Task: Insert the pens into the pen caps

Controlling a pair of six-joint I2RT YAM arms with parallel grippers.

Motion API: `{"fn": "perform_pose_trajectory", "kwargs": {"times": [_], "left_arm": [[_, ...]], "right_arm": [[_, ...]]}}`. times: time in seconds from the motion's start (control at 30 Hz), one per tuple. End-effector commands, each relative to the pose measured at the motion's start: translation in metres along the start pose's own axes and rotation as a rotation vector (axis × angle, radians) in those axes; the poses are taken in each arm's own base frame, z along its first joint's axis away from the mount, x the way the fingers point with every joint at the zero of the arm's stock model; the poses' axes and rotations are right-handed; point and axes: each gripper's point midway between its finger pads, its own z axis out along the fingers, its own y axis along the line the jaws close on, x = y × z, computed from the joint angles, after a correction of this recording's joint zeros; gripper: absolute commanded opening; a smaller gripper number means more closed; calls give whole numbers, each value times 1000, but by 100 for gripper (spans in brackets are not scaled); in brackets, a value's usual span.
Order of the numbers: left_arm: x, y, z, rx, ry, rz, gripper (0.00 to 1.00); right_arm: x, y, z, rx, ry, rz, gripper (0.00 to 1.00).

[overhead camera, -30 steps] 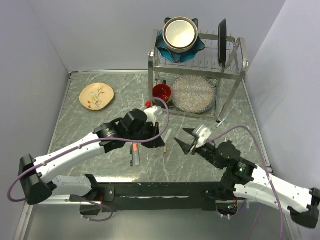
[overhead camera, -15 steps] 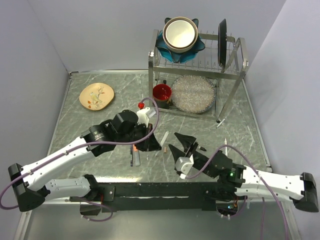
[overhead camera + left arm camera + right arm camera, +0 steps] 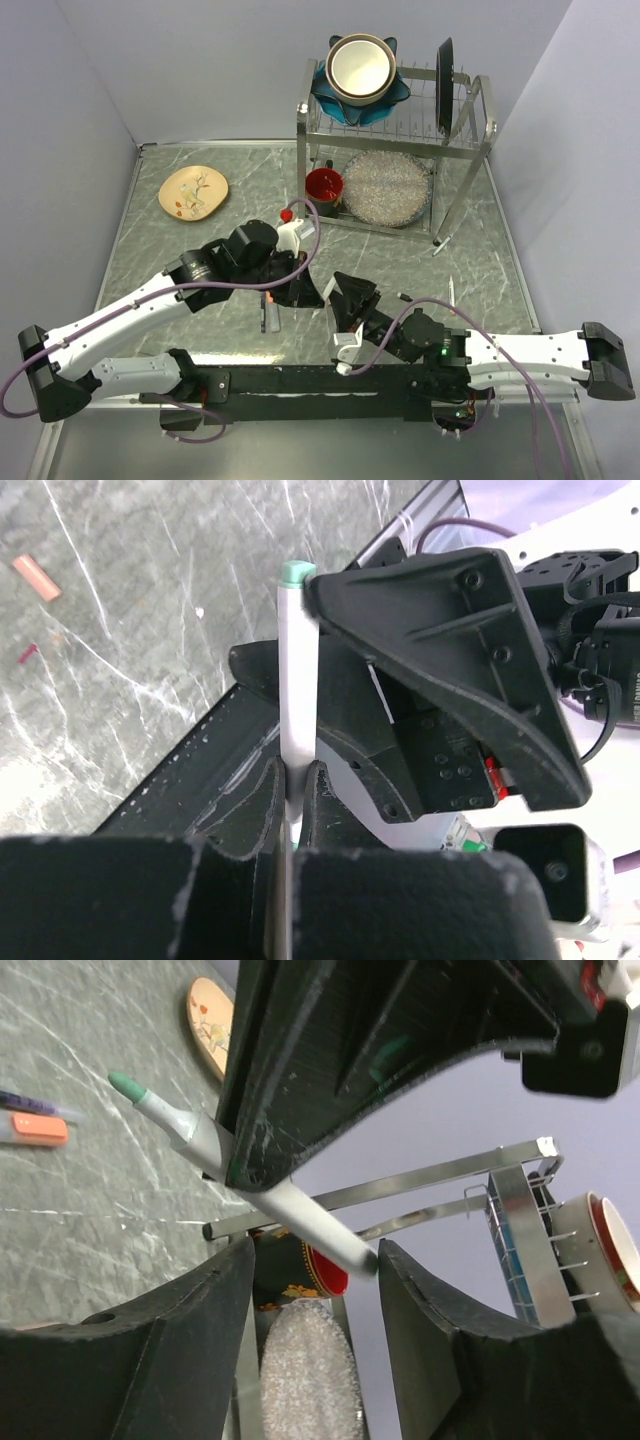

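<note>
Pen (image 3: 296, 680), pale grey with a green tip, sits clamped in the fully closed left gripper (image 3: 295, 780) above the near middle of the table (image 3: 120, 700). The right gripper (image 3: 312, 1260) has swung in from the right, jaws parted close beside it, holding nothing. This is likely a handover, since a salmon cap (image 3: 36, 577) lies uncollected on the marble.

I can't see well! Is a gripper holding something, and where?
The left gripper pinches the green-tipped white pen around its middle; the right gripper is open, holding nothing.
</note>
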Motion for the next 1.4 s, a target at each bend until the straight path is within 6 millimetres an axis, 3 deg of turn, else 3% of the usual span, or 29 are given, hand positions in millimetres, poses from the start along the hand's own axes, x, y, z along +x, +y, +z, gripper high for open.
{"fn": "perform_pose_trajectory", "kwargs": {"times": [0.0, 0.23, 0.33, 0.37, 0.47, 0.53, 0.67, 0.73, 0.77, 0.83, 0.93, 1.03, 1.07, 1.1, 1.13, 1.17, 1.2, 1.3, 1.37], "left_arm": [[-1, -12, 0, 58, 11, 4, 1], [4, -10, 5, 53, 48, -15, 1], [4, -11, 7, 61, 58, -12, 1], [4, -12, 8, 66, 60, -12, 1], [3, -16, 9, 82, 66, -5, 1], [-1, -17, 8, 77, 56, -5, 2], [-24, -14, 0, 26, -34, -14, 57], [-45, -19, -13, 11, -115, -14, 68], [-61, -11, -18, -39, -185, -24, 73], [-87, -8, -35, -98, -301, -38, 77], [-125, 35, -64, -344, -535, -166, 77], [-139, 84, -92, -515, -693, -344, 75], [-140, 94, -96, -532, -712, -377, 75], [-135, 109, -95, -551, -715, -433, 75], [-137, 129, -105, -588, -750, -494, 74], [-133, 142, -109, -616, -765, -551, 74], [-119, 163, -108, -661, -763, -644, 73], [-95, 219, -123, -787, -831, -883, 70], [-69, 246, -121, -856, -812, -1024, 70]], "right_arm": [[-11, -12, 4, 44, -19, -51, 58], [-16, 0, 8, 4, -27, -97, 51], [-17, 6, 9, -18, -30, -106, 36], [-16, 9, 9, -24, -32, -111, 21], [-17, 15, 8, -40, -46, -107, 4], [-18, 19, 8, -58, -51, -84, 0], [-25, 31, 3, -86, -103, 11, 0], [-36, 36, -1, -104, -169, 109, 0], [-39, 39, -3, -111, -190, 148, 0], [-53, 43, -7, -137, -252, 277, 0], [-74, 40, -17, -139, -351, 494, 0], [-81, 23, -26, -76, -395, 800, 0], [-73, 16, -24, -38, -335, 965, 0], [-68, 15, -22, -24, -285, 1048, 0], [-70, 0, -19, 6, -256, 1138, 0], [-58, 14, -16, -5, -135, 1224, 0], [-58, 16, -14, -17, -105, 1252, 0], [-72, 22, -14, -85, -112, 1366, 0], [-78, 22, -16, -86, -151, 1472, 0]]}}
